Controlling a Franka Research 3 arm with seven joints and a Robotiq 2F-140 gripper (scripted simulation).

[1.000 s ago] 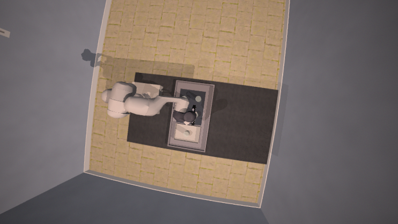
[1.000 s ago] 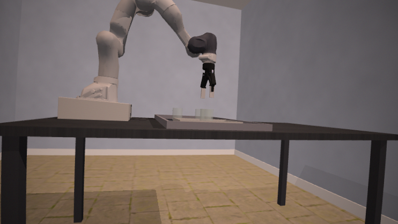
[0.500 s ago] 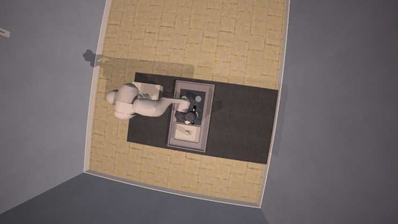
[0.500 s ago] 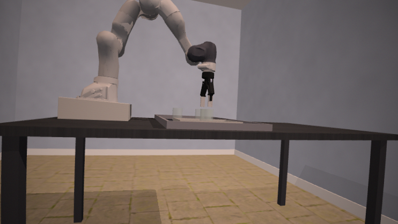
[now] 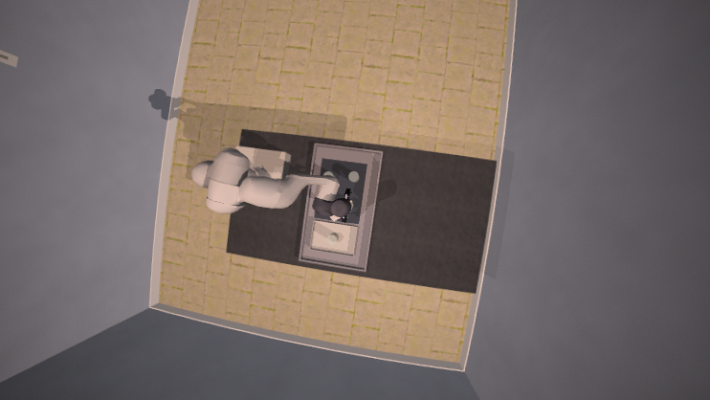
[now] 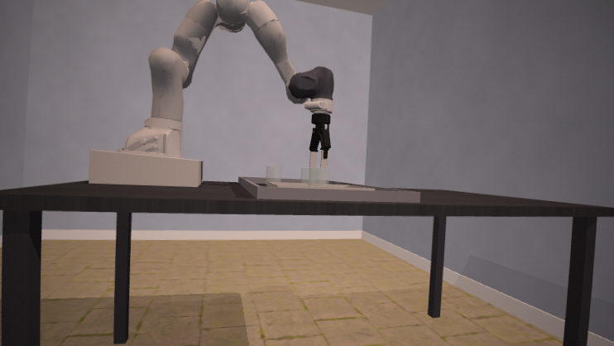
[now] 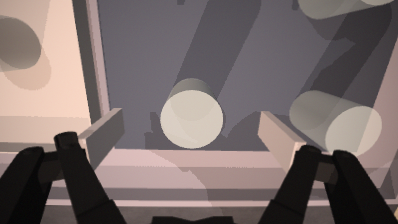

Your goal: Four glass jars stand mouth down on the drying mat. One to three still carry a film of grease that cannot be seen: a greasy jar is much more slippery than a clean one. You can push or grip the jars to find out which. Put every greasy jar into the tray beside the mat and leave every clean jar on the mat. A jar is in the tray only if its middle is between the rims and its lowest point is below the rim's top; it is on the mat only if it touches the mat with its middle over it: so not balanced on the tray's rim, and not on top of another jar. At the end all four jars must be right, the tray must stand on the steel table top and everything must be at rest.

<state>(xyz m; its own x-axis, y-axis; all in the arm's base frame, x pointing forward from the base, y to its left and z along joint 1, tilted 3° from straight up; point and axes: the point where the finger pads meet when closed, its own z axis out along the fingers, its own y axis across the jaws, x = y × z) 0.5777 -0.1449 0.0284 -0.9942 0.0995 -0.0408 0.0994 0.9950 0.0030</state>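
Observation:
The cream tray [image 5: 347, 244] [image 7: 55, 107] holds one pale glass jar [image 5: 333, 236] [image 6: 318, 175] [image 7: 19, 44]. Three jars stand on the dark mat [image 5: 362, 192] [image 7: 140, 50]. One jar [image 7: 191, 119], near the mat's long edge and closest to the tray, is mostly hidden under the hand in the top view. Another jar [image 5: 353, 176] [image 7: 352, 131] stands beyond it from the tray, and the third jar [image 6: 273, 173] [image 7: 325, 7] is at the far corner. My gripper [image 5: 345, 205] [image 6: 318, 165] [image 7: 192, 122] is open, pointing down, with the first mat jar centred between its fingers in the wrist view.
A raised grey-pink border [image 5: 372, 198] [image 6: 335, 196] [image 7: 210, 175] surrounds mat and tray on the dark table [image 5: 427, 213] [image 6: 214, 206]. The right finger is near the second mat jar in the wrist view. The left finger is near the tray's edge.

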